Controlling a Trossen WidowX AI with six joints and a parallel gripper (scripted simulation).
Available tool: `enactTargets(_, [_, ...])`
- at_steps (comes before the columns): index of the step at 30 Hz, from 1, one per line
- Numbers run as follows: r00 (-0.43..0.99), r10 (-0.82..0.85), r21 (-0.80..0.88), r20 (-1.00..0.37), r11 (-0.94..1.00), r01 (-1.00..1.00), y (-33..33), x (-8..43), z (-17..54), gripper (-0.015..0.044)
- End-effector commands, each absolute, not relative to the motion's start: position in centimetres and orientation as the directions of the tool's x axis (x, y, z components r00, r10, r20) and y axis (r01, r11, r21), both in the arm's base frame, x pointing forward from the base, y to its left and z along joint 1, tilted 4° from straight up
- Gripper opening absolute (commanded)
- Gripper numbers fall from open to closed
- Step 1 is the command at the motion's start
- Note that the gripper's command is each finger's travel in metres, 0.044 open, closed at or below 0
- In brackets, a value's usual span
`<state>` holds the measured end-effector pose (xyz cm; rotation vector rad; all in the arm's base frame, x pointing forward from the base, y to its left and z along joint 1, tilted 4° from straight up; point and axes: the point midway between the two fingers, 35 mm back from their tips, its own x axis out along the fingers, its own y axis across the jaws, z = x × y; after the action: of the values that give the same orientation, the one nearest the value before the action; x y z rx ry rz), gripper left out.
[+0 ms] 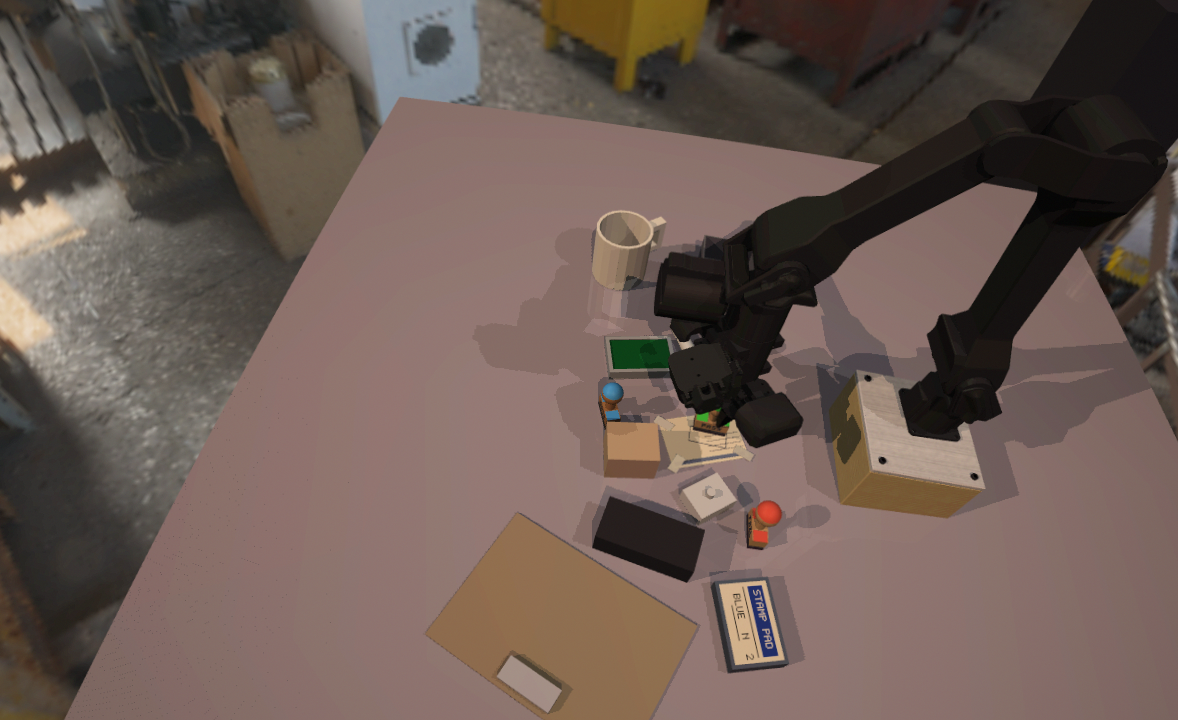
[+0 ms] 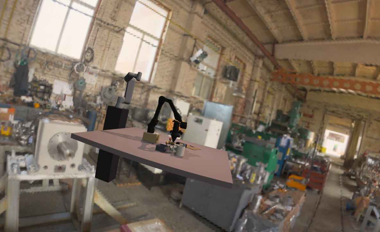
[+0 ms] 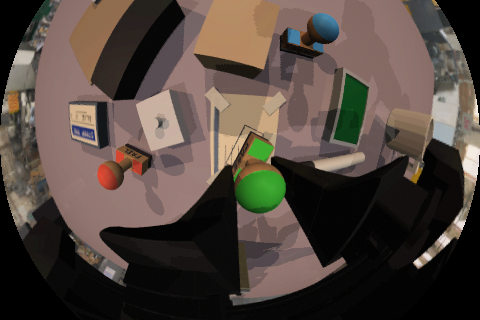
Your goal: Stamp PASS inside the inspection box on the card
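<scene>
My gripper [image 1: 724,420] [image 2: 173,140] [image 3: 251,167] is shut on the green-knobbed stamp [image 3: 260,190] [image 1: 705,416], held knob up by its brown handle. The stamp is over the taped card [image 3: 240,110] [image 1: 678,450], and its base hides part of the printed box outline in the wrist view. Whether the base touches the card cannot be told. The green ink pad [image 3: 353,110] [image 1: 637,354] lies open in its grey frame, right of the card in the wrist view. The stamp's printing face is hidden.
Near the card stand a blue-knobbed stamp [image 1: 612,391] [image 3: 322,28], a cardboard block [image 1: 631,450] [image 3: 237,30], a white block [image 1: 700,501] [image 3: 161,127] and a red-knobbed stamp [image 1: 768,513] [image 3: 110,176]. A mug [image 1: 620,261] [image 3: 412,130] is beyond the pad; a pale rod [image 3: 340,161] lies nearby.
</scene>
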<state>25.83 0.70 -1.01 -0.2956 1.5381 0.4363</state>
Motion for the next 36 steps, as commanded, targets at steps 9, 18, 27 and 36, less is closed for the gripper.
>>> enactTargets(9, [-0.022,0.092,0.092,-0.995,0.887,-0.453,0.8,25.6,-1.9,0.0])
enactTargets(18, [-0.022,0.092,0.092,-0.995,0.887,-0.453,0.8,25.5,-2.5,0.0])
enactTargets(27, [-0.022,0.092,0.092,-0.996,0.887,-0.453,0.8,25.4,-2.8,0.0])
enactTargets(36, [-0.021,0.092,0.092,-0.996,0.887,-0.453,0.8,25.4,-2.9,0.0])
